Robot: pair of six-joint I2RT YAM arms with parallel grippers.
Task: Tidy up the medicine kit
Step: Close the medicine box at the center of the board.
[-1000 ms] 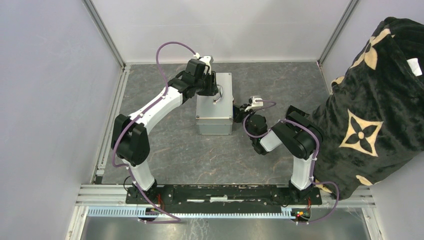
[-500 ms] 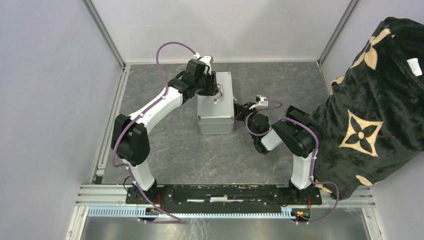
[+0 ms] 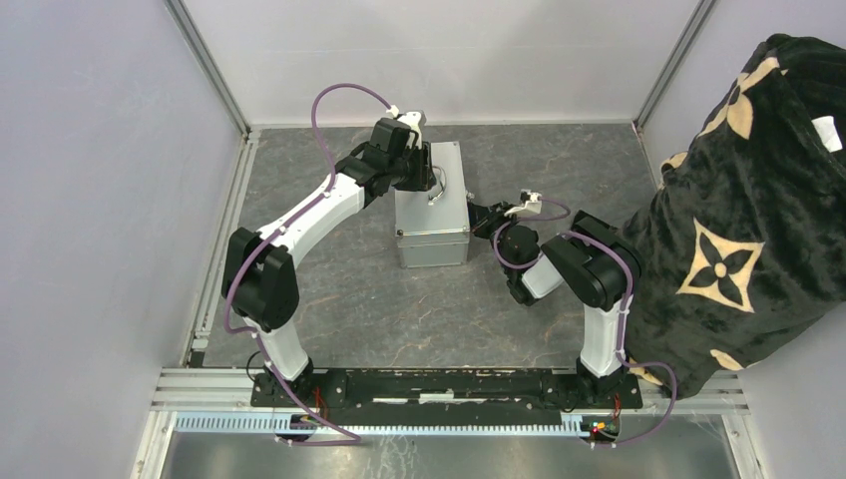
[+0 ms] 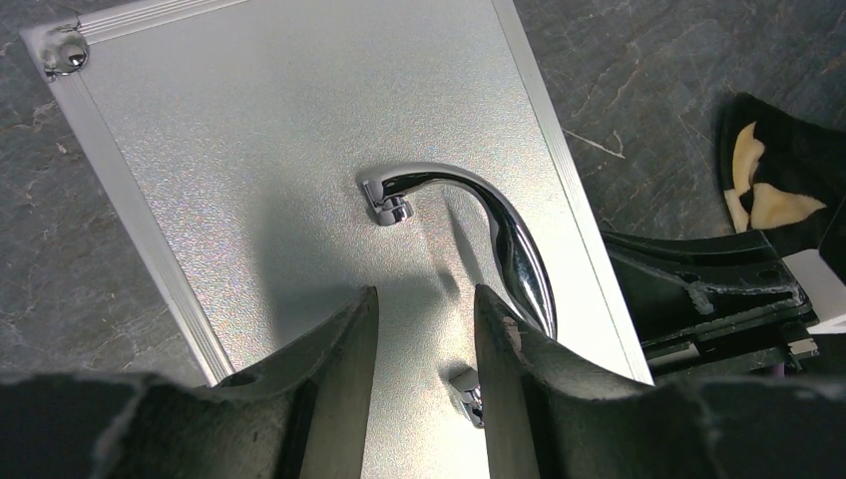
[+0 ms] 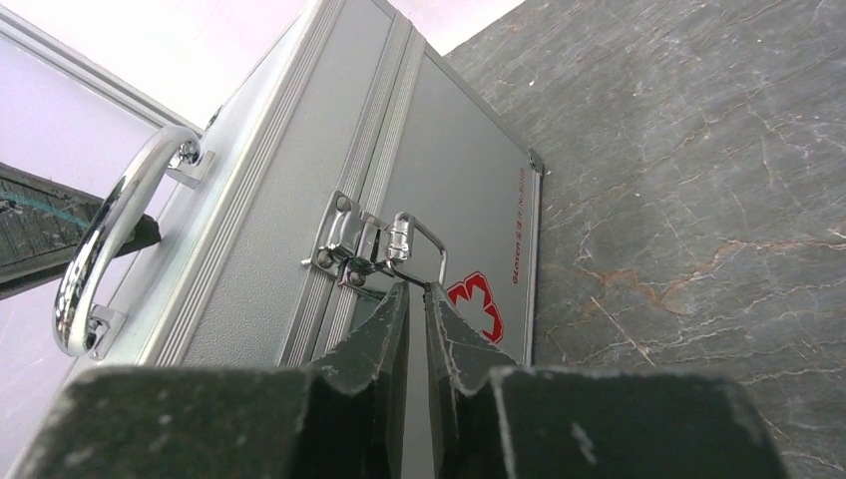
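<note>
The medicine kit (image 3: 431, 205), a silver-grey metal case, stands shut on the dark stone table. My left gripper (image 3: 423, 172) hovers over its lid. In the left wrist view its jaws (image 4: 426, 299) are open over the lid (image 4: 299, 150), with nothing between them; the chrome handle (image 4: 499, 225) curves just past the right finger. My right gripper (image 3: 481, 220) is at the case's right side. In the right wrist view its tips (image 5: 416, 287) meet the front latch (image 5: 374, 247), and only a narrow slit parts them. A red cross mark (image 5: 479, 307) lies just beyond.
A black blanket with tan flower prints (image 3: 748, 200) covers the right side of the cell, close to the right arm. White walls with metal posts enclose the table. An aluminium rail (image 3: 449, 384) carries both arm bases at the near edge.
The case has shifted slightly to the right. My right wrist has swung rightward, and its jaws have parted a little at the latch. The left arm has stayed put.
</note>
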